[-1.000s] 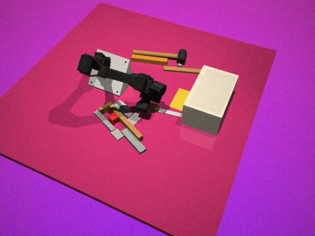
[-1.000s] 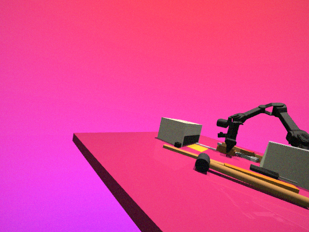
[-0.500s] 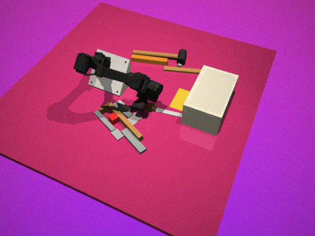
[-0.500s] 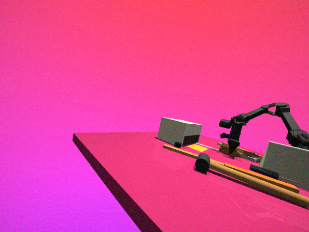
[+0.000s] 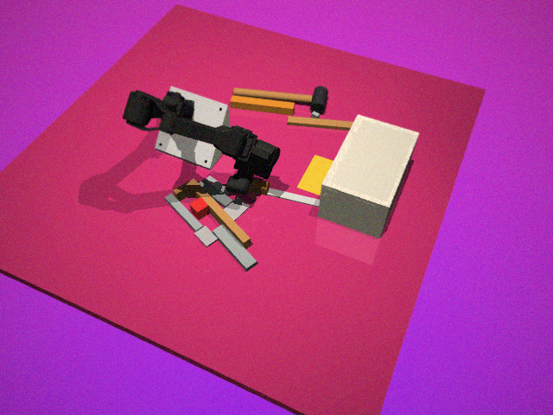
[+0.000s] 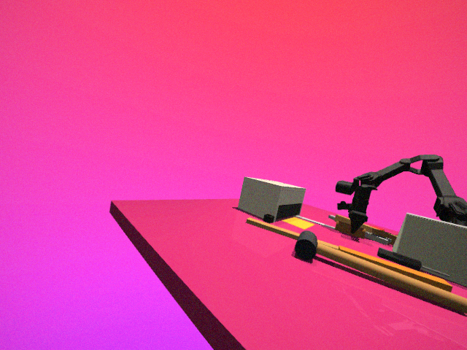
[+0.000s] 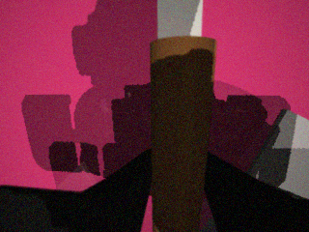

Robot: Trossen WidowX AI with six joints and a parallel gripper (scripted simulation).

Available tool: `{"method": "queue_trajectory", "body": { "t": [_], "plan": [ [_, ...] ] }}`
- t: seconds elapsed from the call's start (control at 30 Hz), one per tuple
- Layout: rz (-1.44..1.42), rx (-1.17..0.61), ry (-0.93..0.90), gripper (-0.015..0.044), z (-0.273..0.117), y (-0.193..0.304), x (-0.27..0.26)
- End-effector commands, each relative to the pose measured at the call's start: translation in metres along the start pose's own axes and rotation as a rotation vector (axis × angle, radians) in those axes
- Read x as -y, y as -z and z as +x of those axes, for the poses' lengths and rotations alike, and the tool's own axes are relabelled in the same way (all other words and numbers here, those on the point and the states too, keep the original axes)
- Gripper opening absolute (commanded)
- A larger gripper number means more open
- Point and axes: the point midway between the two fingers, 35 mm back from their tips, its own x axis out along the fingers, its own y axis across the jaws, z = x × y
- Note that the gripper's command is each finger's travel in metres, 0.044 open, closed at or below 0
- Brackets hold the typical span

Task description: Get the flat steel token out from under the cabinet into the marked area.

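Observation:
My gripper (image 5: 250,189) (image 6: 354,230) (image 7: 176,156) is shut on the brown handle (image 5: 262,186) (image 6: 342,224) (image 7: 181,97) of a flat tool, low over the table. The tool's pale steel blade (image 5: 295,196) (image 6: 317,222) (image 7: 176,16) runs from the handle to the cabinet's front; its far end is hidden at or under the cabinet. The cream cabinet (image 5: 368,161) (image 6: 260,197) has a dark low opening (image 6: 290,210) in its front. The yellow marked area (image 5: 314,174) (image 6: 299,222) lies before the cabinet, beside the blade. I cannot make out the token in any view.
A mallet (image 5: 319,98) (image 6: 306,244) and an orange bar (image 5: 261,105) lie beyond the arm's base. A wooden stick (image 5: 319,122) reaches beside the cabinet. Near the gripper lie a red block (image 5: 199,207), a wooden bar (image 5: 225,219) and flat grey pieces (image 5: 234,247).

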Motion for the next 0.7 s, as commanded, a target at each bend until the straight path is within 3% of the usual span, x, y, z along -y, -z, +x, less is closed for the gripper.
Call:
{"method": "queue_trajectory", "body": {
  "t": [0.0, 0.67],
  "plan": [
    [-0.006, -0.007, 0.001, 0.0000, 0.001, 0.009, 0.000],
    [-0.006, -0.008, 0.001, 0.0000, 0.001, 0.033, 0.001]
  ]
}}
